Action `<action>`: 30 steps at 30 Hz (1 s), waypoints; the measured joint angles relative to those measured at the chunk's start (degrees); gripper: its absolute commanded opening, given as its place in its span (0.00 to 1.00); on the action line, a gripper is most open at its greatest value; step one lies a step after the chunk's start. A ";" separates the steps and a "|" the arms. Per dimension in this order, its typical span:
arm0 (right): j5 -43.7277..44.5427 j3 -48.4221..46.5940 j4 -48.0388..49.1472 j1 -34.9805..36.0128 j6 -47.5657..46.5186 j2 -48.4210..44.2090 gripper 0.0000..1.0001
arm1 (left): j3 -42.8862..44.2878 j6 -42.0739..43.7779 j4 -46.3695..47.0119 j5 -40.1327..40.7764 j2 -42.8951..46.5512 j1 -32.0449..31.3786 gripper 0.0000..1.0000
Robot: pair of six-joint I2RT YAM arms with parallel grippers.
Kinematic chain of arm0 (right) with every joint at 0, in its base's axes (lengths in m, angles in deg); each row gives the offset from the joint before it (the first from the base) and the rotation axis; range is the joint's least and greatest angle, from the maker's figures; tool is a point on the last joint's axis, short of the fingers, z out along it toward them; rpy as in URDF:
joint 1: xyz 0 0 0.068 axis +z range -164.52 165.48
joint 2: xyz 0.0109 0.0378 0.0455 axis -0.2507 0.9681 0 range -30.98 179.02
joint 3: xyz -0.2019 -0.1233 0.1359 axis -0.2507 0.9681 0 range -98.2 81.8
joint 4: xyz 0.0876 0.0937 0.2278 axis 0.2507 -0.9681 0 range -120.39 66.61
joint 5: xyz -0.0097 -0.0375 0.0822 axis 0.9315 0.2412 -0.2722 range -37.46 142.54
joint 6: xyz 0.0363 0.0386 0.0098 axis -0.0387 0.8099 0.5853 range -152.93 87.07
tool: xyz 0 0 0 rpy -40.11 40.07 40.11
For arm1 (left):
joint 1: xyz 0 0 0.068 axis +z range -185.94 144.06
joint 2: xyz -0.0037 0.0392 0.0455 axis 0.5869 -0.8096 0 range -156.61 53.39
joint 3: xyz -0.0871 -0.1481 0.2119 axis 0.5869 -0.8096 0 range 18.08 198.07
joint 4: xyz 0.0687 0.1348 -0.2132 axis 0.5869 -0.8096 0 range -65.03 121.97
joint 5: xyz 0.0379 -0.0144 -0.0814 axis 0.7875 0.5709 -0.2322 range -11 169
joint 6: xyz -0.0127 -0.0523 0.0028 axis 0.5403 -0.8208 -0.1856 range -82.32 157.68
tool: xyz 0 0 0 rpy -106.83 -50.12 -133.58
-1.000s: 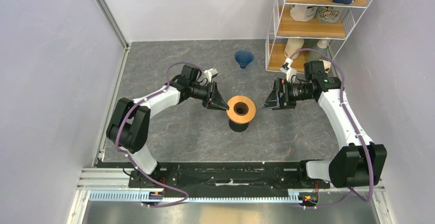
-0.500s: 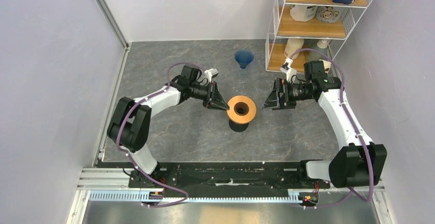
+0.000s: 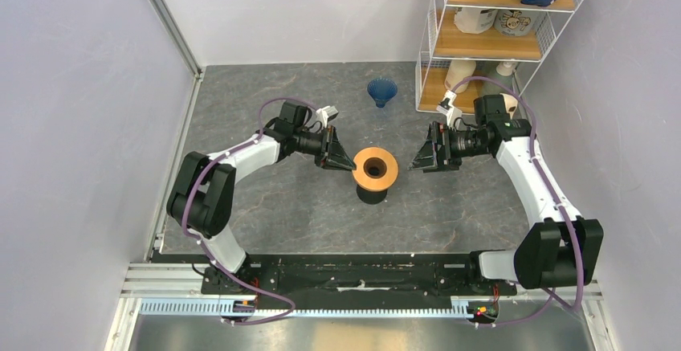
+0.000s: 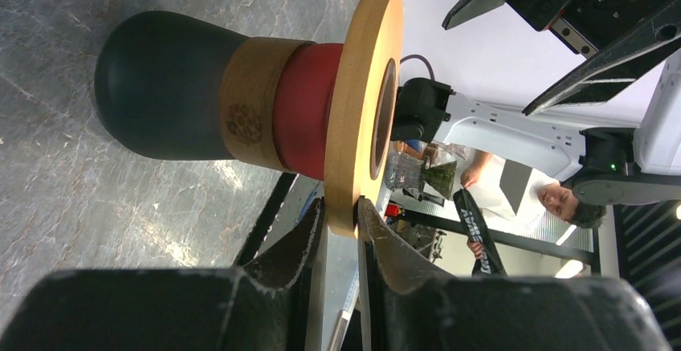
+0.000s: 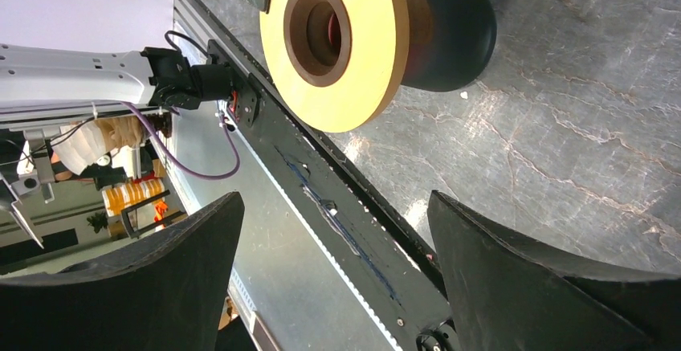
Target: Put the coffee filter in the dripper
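The dark-blue ribbed dripper (image 3: 382, 91) stands alone at the back of the table. The coffee filter is not in view. A flat orange ring (image 3: 376, 168) sits on top of a dark red-and-black vessel (image 3: 372, 196) at mid-table. My left gripper (image 3: 345, 163) is shut on the ring's left rim; in the left wrist view its fingers (image 4: 341, 206) pinch the ring's edge (image 4: 365, 102) above the vessel (image 4: 161, 86). My right gripper (image 3: 417, 162) is open and empty, just right of the ring. In the right wrist view it (image 5: 336, 202) faces the ring (image 5: 353, 54) from a short distance.
A white wire shelf (image 3: 482, 46) with wooden boards, bottles and a blue bag stands at the back right, close behind the right arm. Grey walls bound the table on the left, back and right. The arm bases and a metal rail (image 3: 353, 275) lie along the near edge.
Both grippers and the orange ring have shifted very slightly up and left. The left gripper's hold on the ring is unchanged and the right gripper has stayed open.
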 measured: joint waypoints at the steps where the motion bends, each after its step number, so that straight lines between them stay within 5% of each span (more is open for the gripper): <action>1: -0.09 0.00 0.07 0.02 0.00 0.17 0.93 | -0.17 -0.04 0.39 -0.17 0.00 0.02 0.07; 19: -0.83 0.00 0.50 0.42 -0.02 0.44 0.93 | -6.95 -13.66 20.98 -3.30 -0.11 0.98 0.02; 30: -0.85 0.00 0.57 0.42 -0.02 0.83 0.93 | -7.15 -16.15 24.15 -4.48 -2.23 2.89 0.02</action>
